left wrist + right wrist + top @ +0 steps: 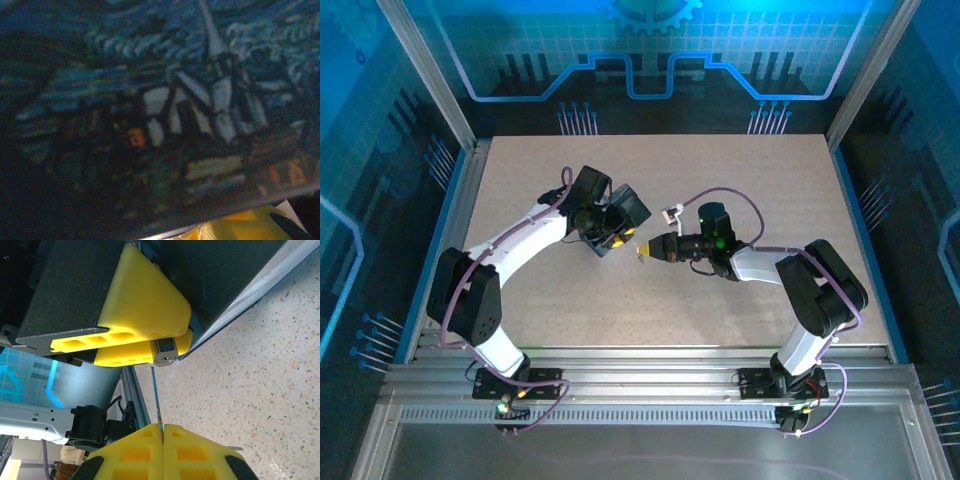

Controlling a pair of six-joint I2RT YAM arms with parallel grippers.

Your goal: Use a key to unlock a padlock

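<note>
Box (175,110), dark blue print; padlock clamped by left gripper (182,332) at box edge. Right gripper (162,432) clenched on key (159,416), tip just beside padlock.

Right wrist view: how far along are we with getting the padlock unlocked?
Done: the right gripper is shut on the key; the left gripper seems to pinch the padlock beside the box. In hand: alignment, with the key's tip just short of the padlock, not yet inserted. Left: inserting, turning, freeing the shackle.

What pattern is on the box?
The box: blue swirly painting print, clearest in left wrist view.
</note>
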